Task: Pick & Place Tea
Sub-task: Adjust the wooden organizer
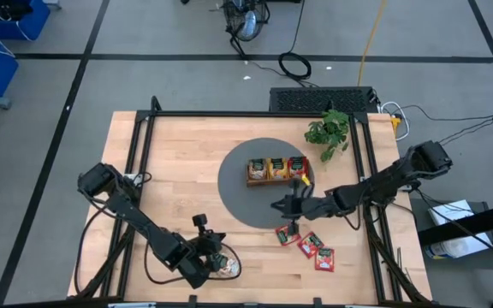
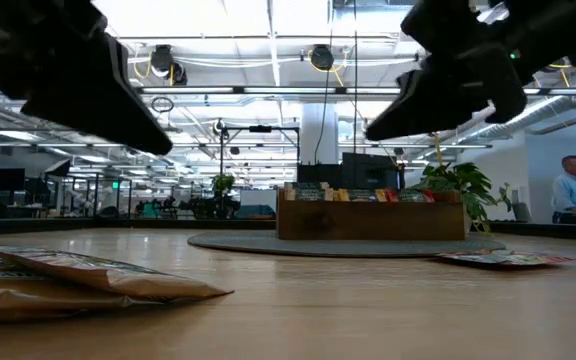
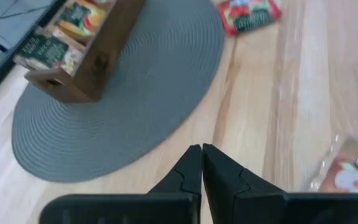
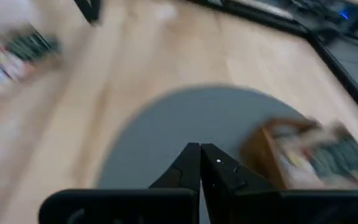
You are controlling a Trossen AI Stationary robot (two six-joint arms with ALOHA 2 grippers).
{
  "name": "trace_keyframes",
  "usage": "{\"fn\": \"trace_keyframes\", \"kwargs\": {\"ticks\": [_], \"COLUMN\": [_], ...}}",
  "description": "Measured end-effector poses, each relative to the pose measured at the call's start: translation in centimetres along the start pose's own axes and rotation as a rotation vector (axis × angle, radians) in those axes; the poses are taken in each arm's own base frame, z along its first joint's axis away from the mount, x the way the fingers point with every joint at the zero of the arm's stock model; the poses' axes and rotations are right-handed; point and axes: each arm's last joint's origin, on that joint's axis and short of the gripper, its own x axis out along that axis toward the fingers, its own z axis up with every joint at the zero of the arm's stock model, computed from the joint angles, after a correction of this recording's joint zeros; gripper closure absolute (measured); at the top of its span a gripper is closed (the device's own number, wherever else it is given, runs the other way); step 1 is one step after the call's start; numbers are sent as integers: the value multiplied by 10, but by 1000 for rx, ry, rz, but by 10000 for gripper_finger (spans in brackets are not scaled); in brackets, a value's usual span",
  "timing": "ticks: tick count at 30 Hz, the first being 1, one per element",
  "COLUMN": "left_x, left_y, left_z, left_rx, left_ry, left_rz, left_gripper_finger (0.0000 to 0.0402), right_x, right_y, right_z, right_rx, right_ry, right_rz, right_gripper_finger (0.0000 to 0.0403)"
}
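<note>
Across the pale wooden table (image 1: 187, 145) and onto the grey round woven mat (image 1: 238, 192) at its middle, toward the brown wooden three-compartment tray (image 1: 276, 181): the route for each sachet. Poised over the mat's edge between tray and loose tea, the right gripper (image 4: 200, 146), fingers pinched together on nothing. Parked low at the table's near side, the left gripper (image 3: 202, 147), likewise closed and empty. Judged the step in hand: fetching one of the small flat red rectangular sachets (image 1: 309, 244). Best done by spreading the fingers first, then coming down squarely over a single packet. Wise to take the red one nearest the mat, to catch it by an edge rather than press flat on it, and to lift clear of its neighbours, which lie close enough to drag. Worth matching colour to compartment when setting down. Standing upright in the tray, by section: green-and-tan sachets (image 1: 256, 168), orange sachets (image 1: 276, 168), red ones (image 1: 297, 165). Lying flat on bare wood just beyond the mat, three red packets, thin and glossy with dark label panels. Resting just beside the left gripper, a few crinkled tan sachets (image 1: 226, 267), slightly overlapping.
</note>
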Motion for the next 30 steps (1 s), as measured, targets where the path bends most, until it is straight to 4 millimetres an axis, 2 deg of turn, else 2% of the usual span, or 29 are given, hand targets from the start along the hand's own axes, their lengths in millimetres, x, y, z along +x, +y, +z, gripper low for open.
{"fn": "trace_keyframes", "kwargs": {"ticks": [3, 7, 15, 20, 25, 30], "left_x": [2, 2, 2, 2, 2, 2], "left_y": [0, 0, 0, 0, 0, 0], "left_z": [-1, -1, -1, -1, -1, -1], "left_rx": [4, 2, -25, -25, -25, -29], "left_ry": [19, 20, 20, 20, 20, 20], "left_rz": [-10, -13, -14, -14, -14, -15], "left_gripper_finger": [380, 380, 380, 380, 380, 380], "right_x": [-12, -28, -49, -53, -55, -57], "right_y": [-5, -17, -37, -42, -49, -55], "right_z": [-4, -10, -36, -39, -45, -63], "right_rx": [9, 112, 336, 297, 369, 418], "right_ry": [85, 160, 337, 298, 359, 418], "right_rz": [-141, -360, -558, -714, -730, -770], "right_gripper_finger": [402, 402, 402, 402, 403, 403]}}
